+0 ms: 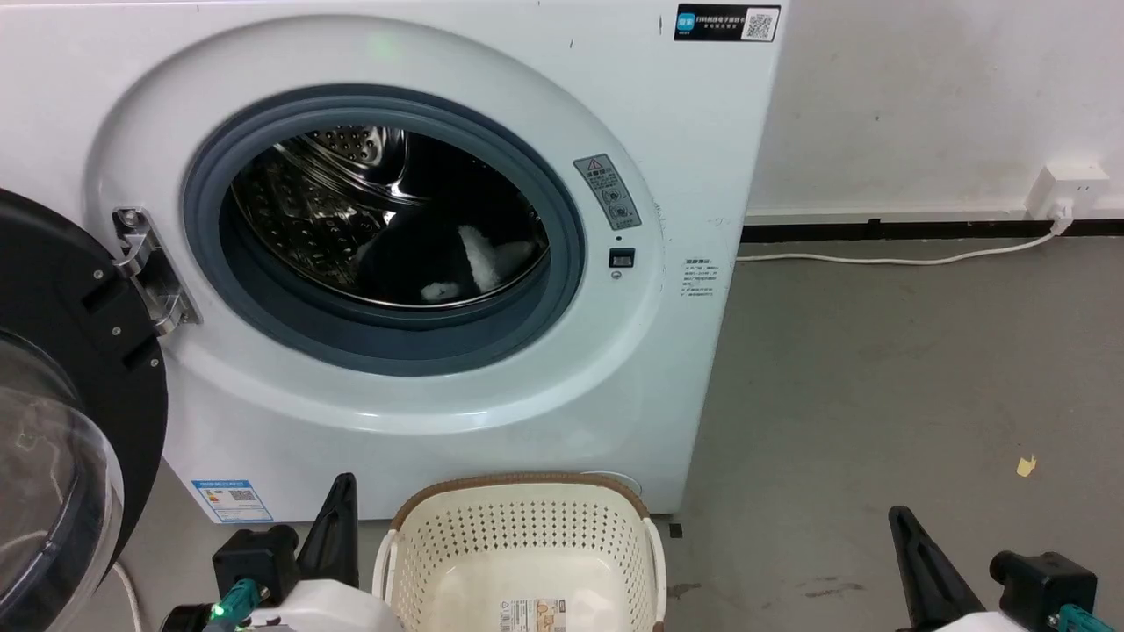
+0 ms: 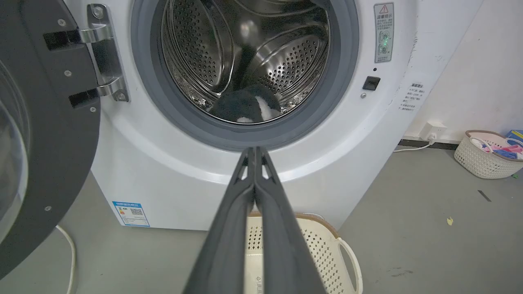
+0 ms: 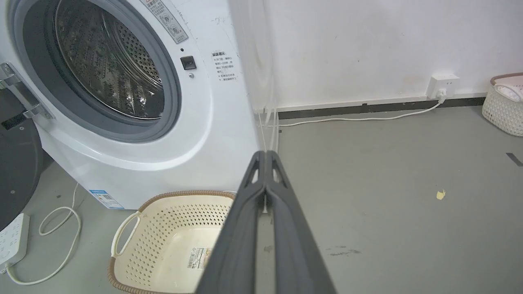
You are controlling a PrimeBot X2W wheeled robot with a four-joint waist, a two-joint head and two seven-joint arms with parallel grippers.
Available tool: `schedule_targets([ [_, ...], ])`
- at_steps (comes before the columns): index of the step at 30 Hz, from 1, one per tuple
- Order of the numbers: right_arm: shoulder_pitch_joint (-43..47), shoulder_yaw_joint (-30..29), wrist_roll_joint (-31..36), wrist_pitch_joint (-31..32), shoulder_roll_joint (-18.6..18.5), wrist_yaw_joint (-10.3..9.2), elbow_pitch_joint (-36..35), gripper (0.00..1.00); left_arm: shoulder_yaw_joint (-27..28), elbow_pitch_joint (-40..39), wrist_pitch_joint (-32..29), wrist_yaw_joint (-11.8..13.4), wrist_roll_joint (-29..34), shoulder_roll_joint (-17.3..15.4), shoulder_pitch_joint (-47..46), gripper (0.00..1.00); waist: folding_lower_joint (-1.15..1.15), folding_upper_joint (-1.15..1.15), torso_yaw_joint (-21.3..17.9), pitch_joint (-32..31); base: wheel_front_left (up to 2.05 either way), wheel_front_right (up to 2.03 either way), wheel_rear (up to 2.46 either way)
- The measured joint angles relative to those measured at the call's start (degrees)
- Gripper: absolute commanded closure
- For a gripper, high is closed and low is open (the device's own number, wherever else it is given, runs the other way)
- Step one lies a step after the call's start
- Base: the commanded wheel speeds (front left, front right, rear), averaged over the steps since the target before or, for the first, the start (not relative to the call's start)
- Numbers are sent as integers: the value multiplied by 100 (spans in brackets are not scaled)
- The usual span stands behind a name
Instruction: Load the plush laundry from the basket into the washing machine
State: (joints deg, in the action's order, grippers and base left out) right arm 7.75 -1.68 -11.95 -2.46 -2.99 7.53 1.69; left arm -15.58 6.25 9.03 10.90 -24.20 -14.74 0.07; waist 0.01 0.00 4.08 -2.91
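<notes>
The black plush laundry (image 1: 439, 254) with white furry patches lies inside the steel drum of the white washing machine (image 1: 667, 149), and its dark lump (image 2: 245, 107) sits low in the drum. The black-framed glass door (image 1: 61, 421) hangs open at the left. In front of the washer stands the cream basket (image 1: 527, 544), with just a label on its floor (image 3: 175, 241). My left gripper (image 2: 255, 150) is shut, fingers pressed together, held back from the door ring above the basket. My right gripper (image 3: 265, 154) is shut too, to the right of the basket over the grey floor.
A white cable (image 1: 896, 259) runs along the floor to a wall socket (image 1: 1067, 189) at the right. A second basket (image 2: 486, 155) with coloured items stands by the wall. A power strip (image 3: 12, 241) and looped cord lie left of the washer. A small yellow scrap (image 1: 1026, 465) lies on the floor.
</notes>
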Motion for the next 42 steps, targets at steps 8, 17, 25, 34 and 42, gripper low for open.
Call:
schedule_targets([
  [8, -9, 10, 69, 18, 0, 0, -2, 100, 109, -46, -51, -99, 153, 105, 0, 100, 0, 0, -28, 20, 0, 0, 0],
  [17, -63, 22, 172, 41, 0, 0, -11, 100, 242, -94, -146, -199, 391, 186, 0, 100, 0, 0, -67, 48, 0, 0, 0],
  [25, -128, 31, 270, 44, 0, 0, -24, 100, 354, -130, -205, -259, 549, 291, -1, 100, 0, 0, -95, 68, 0, 0, 0],
  [34, -158, 45, 358, 69, 0, 0, -30, 100, 479, -183, -278, -346, 739, 356, -1, 100, 0, 0, -127, 91, 0, 0, 0],
  [42, -239, 53, 431, 85, 0, 0, -45, 100, 567, -218, -346, -403, 896, 465, -1, 100, 0, 0, -155, 111, 0, 0, 0],
])
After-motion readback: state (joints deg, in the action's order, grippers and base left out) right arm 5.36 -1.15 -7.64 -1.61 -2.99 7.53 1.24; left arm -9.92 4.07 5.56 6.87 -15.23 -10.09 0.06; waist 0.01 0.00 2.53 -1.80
